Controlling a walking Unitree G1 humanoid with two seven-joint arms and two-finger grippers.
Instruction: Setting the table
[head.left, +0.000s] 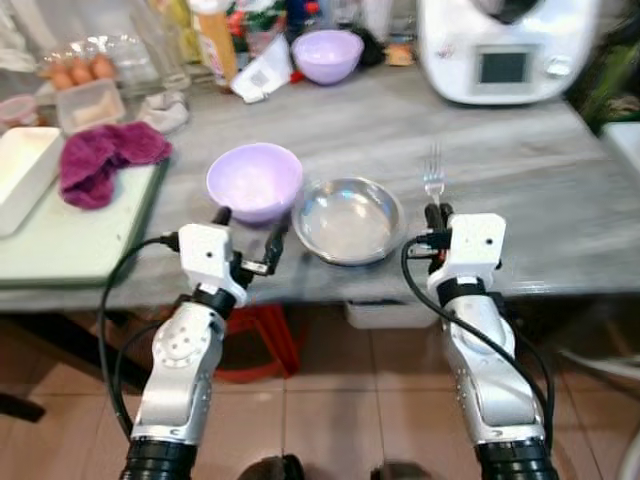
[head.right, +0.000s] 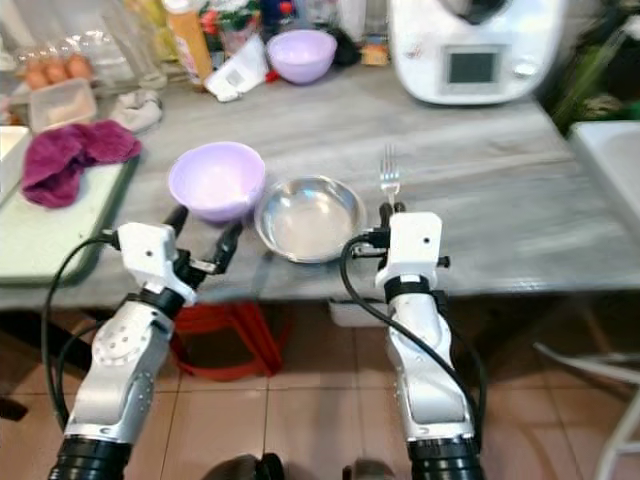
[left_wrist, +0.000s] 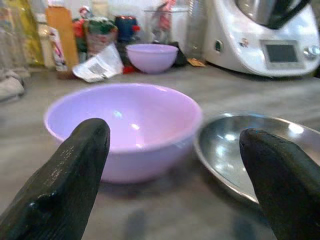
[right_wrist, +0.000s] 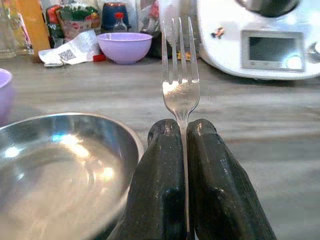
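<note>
Grey wooden table, fork pinched in the right claw beside a steel plate.

Left eye view: lower right of centre, the right gripper is closed on the fork, tines pointing up-frame, just right of the steel plate; lower left, the left gripper stands wide open, holding nothing, below the lilac bowl. Right wrist view: both fingers clamp the fork's handle at bottom centre, plate at lower left.

Magenta cloth on green tray, egg carton & white kitchen machine behind.
</note>
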